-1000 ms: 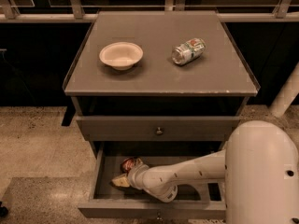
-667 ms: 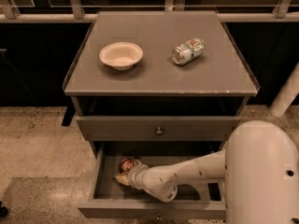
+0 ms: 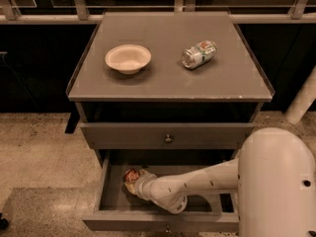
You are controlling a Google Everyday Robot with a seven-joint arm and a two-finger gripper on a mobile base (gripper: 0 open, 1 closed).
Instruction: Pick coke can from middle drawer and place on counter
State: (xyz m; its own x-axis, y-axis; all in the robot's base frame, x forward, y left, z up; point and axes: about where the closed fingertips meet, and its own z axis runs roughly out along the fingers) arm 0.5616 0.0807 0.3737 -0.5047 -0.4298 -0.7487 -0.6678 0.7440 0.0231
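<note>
The middle drawer is pulled out at the bottom of the cabinet. The coke can, red with a silver end, sits at the drawer's back left. My arm reaches in from the right, and my gripper is right at the can, its fingers closing around it. The wrist hides part of the can. The counter is the grey cabinet top above.
A beige bowl and a green-and-white can lying on its side rest on the counter. The closed upper drawer front with its knob overhangs the open drawer. My white robot body fills the lower right.
My gripper has barely moved and is now closing on the coke can. The bowl and the other can have not moved.
</note>
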